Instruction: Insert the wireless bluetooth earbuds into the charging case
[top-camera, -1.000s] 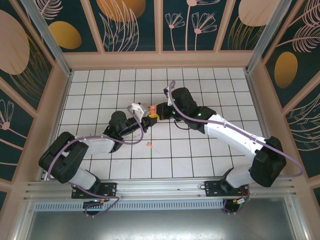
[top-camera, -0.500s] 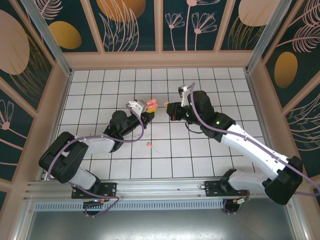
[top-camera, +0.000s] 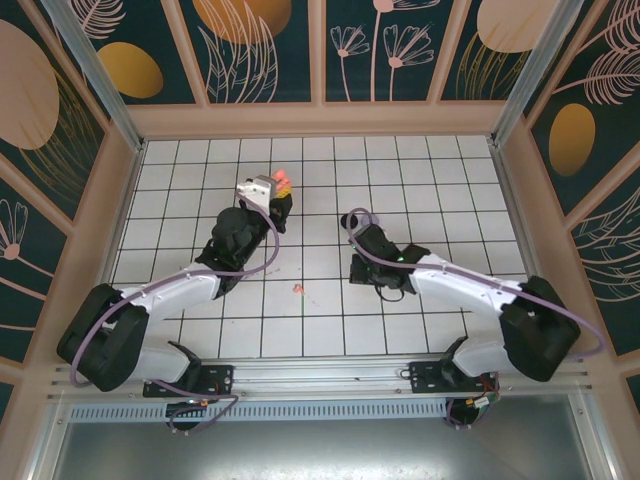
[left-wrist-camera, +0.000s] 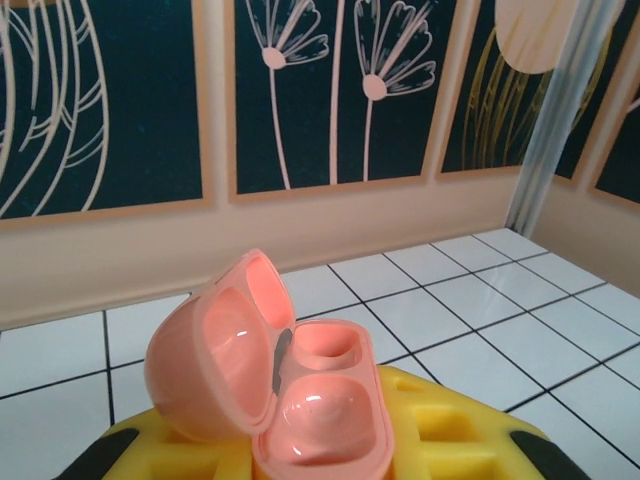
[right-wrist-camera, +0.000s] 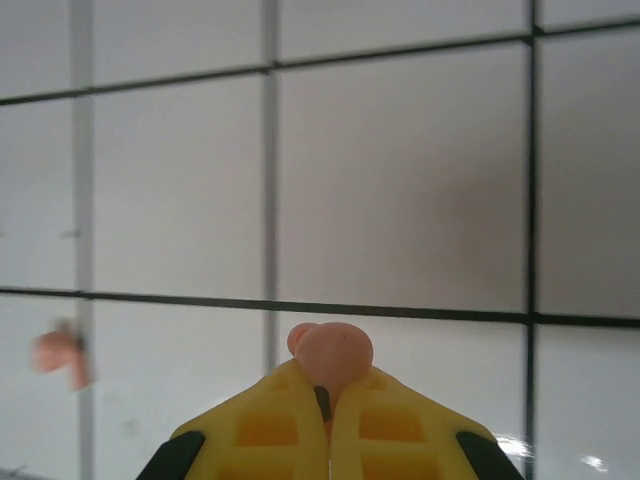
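My left gripper is raised over the far tiles, shut on the salmon charging case. In the left wrist view the case sits between yellow fingers with its lid swung open to the left. The far socket looks empty and the near one is an empty, glossy rounded hollow. My right gripper is low over the middle tiles. In the right wrist view its yellow fingers are shut on a salmon earbud. Another salmon earbud lies on a tile. The black and lavender earbuds are out of view.
White tiled floor with black grid lines, fenced by beige walls and patterned dark panels. The two arms lie across the near half of the floor, left arm and right arm.
The right gripper drew away from the case, swung right, then came down toward the near tiles. The left gripper carried the open case up and away toward the far left.
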